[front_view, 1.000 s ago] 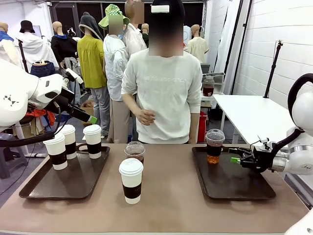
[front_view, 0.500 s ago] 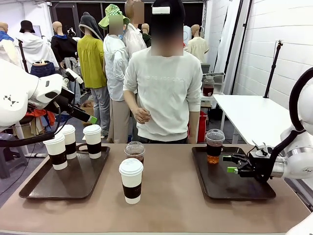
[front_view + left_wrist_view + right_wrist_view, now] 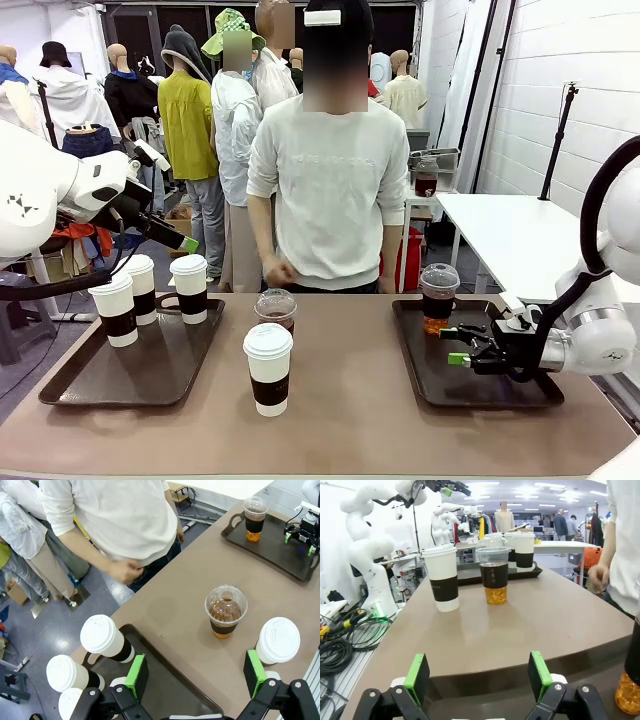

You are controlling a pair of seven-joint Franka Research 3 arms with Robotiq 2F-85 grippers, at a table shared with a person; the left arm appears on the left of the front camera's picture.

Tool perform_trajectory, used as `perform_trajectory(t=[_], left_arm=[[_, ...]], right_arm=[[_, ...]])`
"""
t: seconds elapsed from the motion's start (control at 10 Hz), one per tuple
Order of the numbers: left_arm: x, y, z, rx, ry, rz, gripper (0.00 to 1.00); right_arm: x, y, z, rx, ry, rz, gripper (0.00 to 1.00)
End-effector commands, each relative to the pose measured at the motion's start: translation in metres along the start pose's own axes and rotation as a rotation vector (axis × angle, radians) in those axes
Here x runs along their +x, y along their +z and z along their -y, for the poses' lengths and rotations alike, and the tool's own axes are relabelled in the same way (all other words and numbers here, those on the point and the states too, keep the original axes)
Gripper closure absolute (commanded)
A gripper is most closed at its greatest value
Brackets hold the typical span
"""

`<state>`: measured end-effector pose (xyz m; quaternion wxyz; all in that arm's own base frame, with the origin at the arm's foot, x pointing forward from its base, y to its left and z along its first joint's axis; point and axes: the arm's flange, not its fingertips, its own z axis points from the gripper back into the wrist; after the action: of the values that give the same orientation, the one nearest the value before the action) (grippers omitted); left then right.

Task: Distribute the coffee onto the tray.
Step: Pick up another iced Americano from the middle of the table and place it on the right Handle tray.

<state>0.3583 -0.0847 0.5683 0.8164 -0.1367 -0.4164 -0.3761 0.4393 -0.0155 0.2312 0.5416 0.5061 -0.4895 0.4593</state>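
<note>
Surface [image 3: 350, 430] brown, with a dark tray at each end.

At far left, left tray [image 3: 60, 385] carrying three white cups [image 3: 189, 288], all upright along its far end: two close together at the far left corner, one by the far right handle. High above them, left pincer [image 3: 195, 675], well clear of the lids and angled down toward the middle. Jaws spread wide, green pads far apart, nothing held.

In the middle, on bare surface, fourth white cup [image 3: 268, 368] upright toward the near edge. Just behind it, clear cup [image 3: 275, 308] with domed lid and dark coffee. Neither on a tray. Beyond them, person [image 3: 325, 180] in a pale top standing at the far side, one hand [image 3: 275, 270] low by the far edge.

At right, right tray [image 3: 500, 390] with second clear cup [image 3: 438, 298] upright at its far left corner. Low over that tray, right pincer [image 3: 455, 345], pointing left, near the cup on its near side but apart from it. Jaws fully spread, empty.
</note>
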Motion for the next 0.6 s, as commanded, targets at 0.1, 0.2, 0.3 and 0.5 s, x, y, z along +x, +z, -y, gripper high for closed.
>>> perform_trajectory(t=[0.1, 0.2, 0.3, 0.5], left_arm=[[-0.0010, 0.0007, 0.0002, -0.008, 0.002, -0.005, 0.00], [-0.0010, 0.0007, 0.0002, -0.008, 0.002, -0.005, 0.00], [-0.0010, 0.0007, 0.0002, -0.008, 0.002, -0.005, 0.00], [-0.0010, 0.0007, 0.0002, -0.008, 0.002, -0.005, 0.00]], right_arm=[[0.0000, 0.0000, 0.0000, 0.000, 0.000, 0.000, 0.00], [0.0000, 0.0000, 0.0000, 0.000, 0.000, 0.000, 0.00], [0.0000, 0.0000, 0.0000, 0.000, 0.000, 0.000, 0.00], [0.0000, 0.0000, 0.0000, 0.000, 0.000, 0.000, 0.00]])
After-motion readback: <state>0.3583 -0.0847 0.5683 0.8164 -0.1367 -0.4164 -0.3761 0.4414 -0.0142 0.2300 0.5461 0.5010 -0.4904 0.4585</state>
